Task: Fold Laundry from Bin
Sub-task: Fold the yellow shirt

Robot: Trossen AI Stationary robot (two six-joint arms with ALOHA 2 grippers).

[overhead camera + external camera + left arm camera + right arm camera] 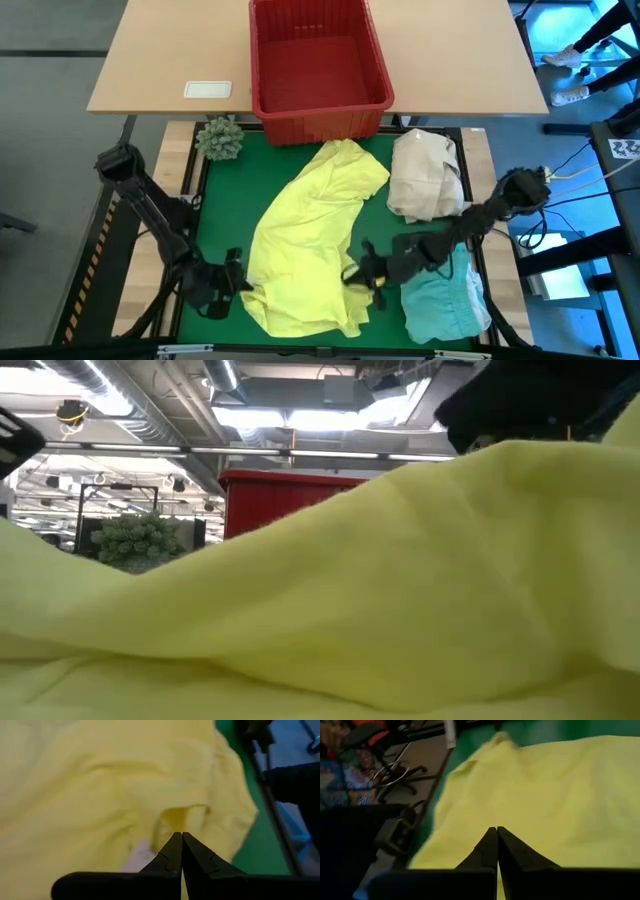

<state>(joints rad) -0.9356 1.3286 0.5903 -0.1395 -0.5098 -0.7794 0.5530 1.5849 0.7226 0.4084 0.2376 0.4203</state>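
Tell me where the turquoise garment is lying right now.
In the high view, the turquoise garment lies at the green mat's near right corner, under the right arm, below the cream cloth bundle and right of the yellow shirt.

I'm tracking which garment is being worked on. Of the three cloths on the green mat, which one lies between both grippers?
The yellow shirt, spread across the mat's middle. The cream bundle and turquoise garment lie off to the right.
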